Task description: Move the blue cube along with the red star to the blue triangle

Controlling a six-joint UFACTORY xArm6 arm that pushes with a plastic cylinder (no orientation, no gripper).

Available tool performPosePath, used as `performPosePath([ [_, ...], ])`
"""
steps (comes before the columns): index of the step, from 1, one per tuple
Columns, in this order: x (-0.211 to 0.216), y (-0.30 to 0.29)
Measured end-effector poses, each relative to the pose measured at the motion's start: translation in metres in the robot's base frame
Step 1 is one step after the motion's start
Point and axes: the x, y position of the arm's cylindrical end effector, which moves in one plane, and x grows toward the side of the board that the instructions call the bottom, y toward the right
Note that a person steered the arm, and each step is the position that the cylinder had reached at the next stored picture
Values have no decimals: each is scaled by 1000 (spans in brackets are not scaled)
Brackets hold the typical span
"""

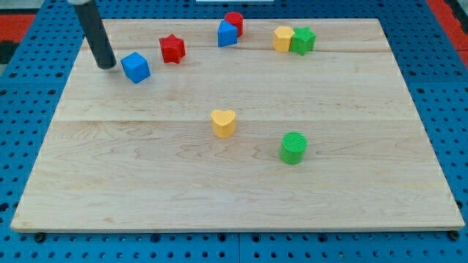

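The blue cube [136, 67] lies at the board's upper left. The red star [172, 49] lies just to its upper right, a small gap between them. The blue triangle [227, 34] sits at the view's top centre, touching a red cylinder [235, 22] behind it. My tip [107, 64] rests on the board just left of the blue cube, a narrow gap apart. The dark rod rises from the tip toward the view's top left.
A yellow block [284, 38] and a green star-like block [303, 41] sit side by side at the top right. A yellow heart [224, 123] lies mid-board. A green cylinder [294, 147] lies to its lower right. The wooden board [110, 190] rests on a blue pegboard.
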Motion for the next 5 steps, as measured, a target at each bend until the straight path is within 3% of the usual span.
performPosePath([
  [1,15,4],
  [5,-43,96],
])
